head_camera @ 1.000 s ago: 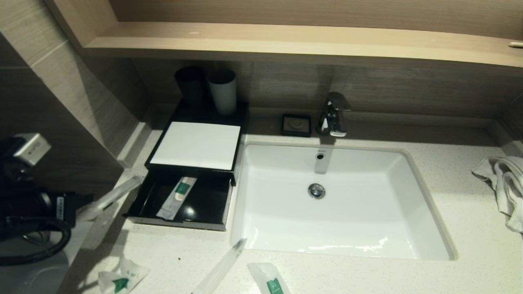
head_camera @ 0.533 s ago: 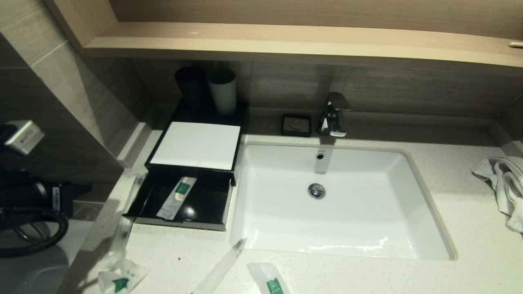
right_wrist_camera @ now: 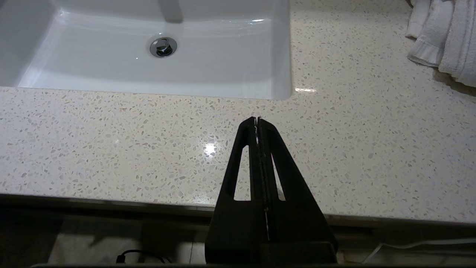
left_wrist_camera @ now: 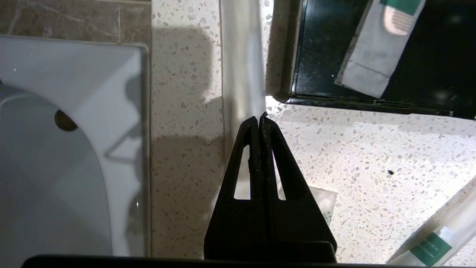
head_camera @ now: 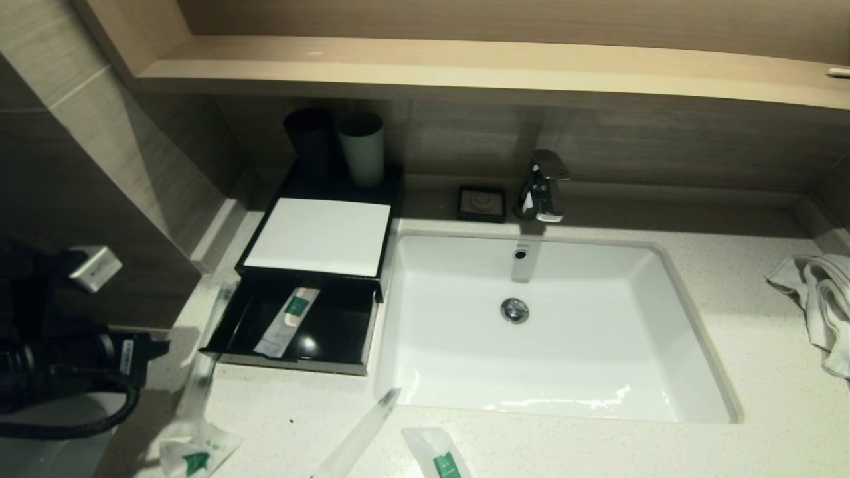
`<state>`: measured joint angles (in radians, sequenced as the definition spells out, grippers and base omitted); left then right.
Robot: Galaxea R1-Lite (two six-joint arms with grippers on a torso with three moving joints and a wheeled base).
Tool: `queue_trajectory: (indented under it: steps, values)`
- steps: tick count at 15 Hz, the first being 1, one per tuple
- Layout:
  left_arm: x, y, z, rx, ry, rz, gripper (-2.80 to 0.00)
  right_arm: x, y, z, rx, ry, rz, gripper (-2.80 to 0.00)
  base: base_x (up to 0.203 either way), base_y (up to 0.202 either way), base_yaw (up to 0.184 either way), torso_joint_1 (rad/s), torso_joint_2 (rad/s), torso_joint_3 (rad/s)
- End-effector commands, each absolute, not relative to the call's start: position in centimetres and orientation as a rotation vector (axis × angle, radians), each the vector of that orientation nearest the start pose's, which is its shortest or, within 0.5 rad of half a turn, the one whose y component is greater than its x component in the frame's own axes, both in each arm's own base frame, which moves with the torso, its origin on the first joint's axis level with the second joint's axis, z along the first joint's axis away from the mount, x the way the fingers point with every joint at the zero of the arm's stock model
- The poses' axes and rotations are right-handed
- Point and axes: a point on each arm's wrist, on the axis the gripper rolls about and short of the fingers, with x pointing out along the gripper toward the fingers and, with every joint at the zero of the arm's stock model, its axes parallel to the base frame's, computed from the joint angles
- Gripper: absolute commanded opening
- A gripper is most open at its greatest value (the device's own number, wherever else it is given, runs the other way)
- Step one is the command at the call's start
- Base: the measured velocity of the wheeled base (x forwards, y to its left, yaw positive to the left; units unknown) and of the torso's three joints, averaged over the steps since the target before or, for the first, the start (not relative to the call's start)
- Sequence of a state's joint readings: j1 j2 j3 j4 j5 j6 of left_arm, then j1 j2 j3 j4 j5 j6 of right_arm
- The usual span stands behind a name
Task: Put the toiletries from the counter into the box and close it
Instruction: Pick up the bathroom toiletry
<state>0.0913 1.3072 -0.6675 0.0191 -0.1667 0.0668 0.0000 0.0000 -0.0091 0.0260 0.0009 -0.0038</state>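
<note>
Now the left gripper [left_wrist_camera: 259,120], fingers shut, is above a long clear-wrapped stick [left_wrist_camera: 241,59] lying lengthwise just beside the box drawer [head_camera: 226,328], tip toward the wall.

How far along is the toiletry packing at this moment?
Done: one sachet lies in the open drawer. In hand: nothing clearly; the left claw is shut above a stick lying on the counter beside the drawer. Left: that stick, another stick, two sachets near the front edge, then closing the drawer. The right claw is shut, parked over the counter.
</note>
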Motion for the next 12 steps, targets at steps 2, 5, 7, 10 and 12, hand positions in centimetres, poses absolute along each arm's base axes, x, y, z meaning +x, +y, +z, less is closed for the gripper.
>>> queue_trajectory:
  steps: [2, 5, 7, 10, 12]
  values:
    - [19.4, 1.4, 17.3, -0.024, 0.702, -0.079, -2.8, -2.4, 0.0, 7.5, -0.005, 0.017, 0.002, -2.8, 0.0, 0.0, 0.0, 0.0, 0.0, 0.0]
    - [19.7, 1.5, 16.6, -0.029, 0.735, -0.08, -2.8, -2.4, 0.0, 7.5, -0.005, 0.017, 0.001, -2.8, 0.0, 0.0, 0.0, 0.0, 0.0, 0.0]
    - [20.2, 1.6, 15.9, -0.027, 0.769, -0.066, -2.8, -2.4, 0.0, 7.5, -0.005, 0.017, 0.001, -2.8, 0.0, 0.0, 0.0, 0.0, 0.0, 0.0]
    - [20.7, 1.7, 15.0, -0.002, 0.816, -0.016, -2.8, -2.4, 0.0, 7.5, -0.005, 0.017, 0.002, -2.8, 0.0, 0.0, 0.0, 0.0, 0.0, 0.0]
    - [20.6, 1.7, 14.9, -0.004, 0.82, -0.02, -2.8, -2.4, 0.0, 7.5, -0.005, 0.017, 0.0, -2.8, 0.0, 0.0, 0.0, 0.0, 0.0, 0.0]
